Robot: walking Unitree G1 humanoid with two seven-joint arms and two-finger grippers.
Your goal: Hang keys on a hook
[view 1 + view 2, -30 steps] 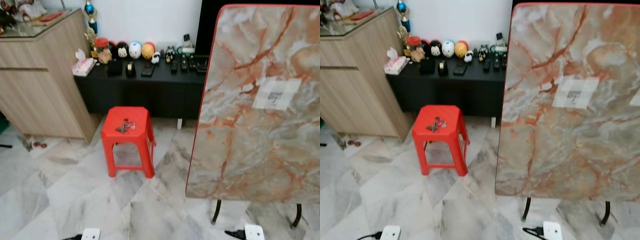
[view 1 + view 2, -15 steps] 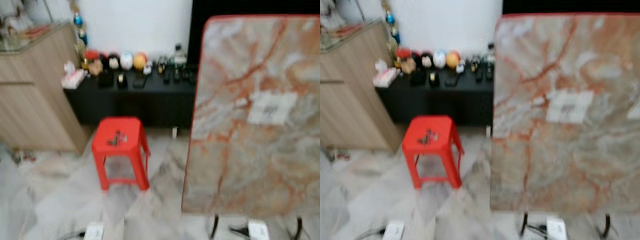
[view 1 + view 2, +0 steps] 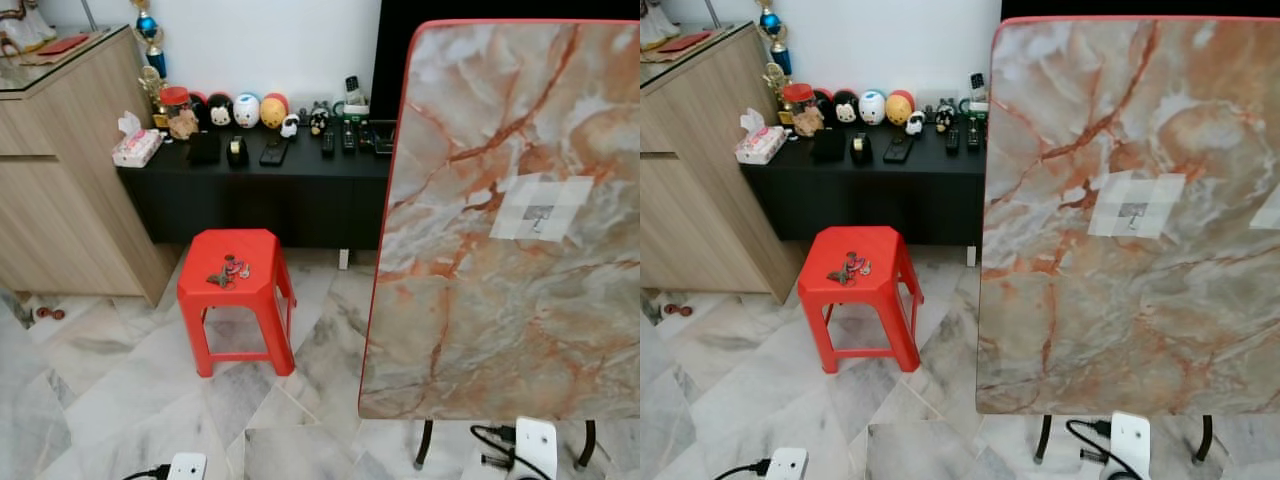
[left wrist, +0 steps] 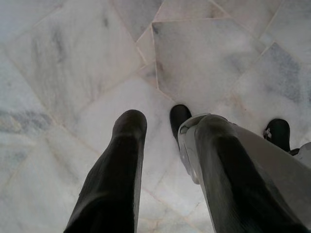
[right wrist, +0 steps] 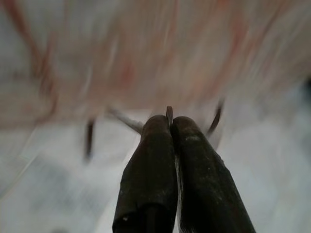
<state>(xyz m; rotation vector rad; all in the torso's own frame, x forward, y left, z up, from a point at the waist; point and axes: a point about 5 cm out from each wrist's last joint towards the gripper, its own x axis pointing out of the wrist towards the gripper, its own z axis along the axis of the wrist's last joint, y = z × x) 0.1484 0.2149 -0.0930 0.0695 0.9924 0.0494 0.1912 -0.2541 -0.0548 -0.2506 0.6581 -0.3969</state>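
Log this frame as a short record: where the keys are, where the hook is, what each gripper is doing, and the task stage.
keys: one held, the rest lying on the red stool, keys near its middle
hook: hook on a pale patch of the upright marble tabletop
left gripper: jaws open, pointing at the floor tiles
right gripper: jaws shut, blurred view
stage: one key picked up

Right pincer [image 5: 170, 127] fingers pressed together, thin metal ring [image 5: 169, 115] between tips; background blurred.
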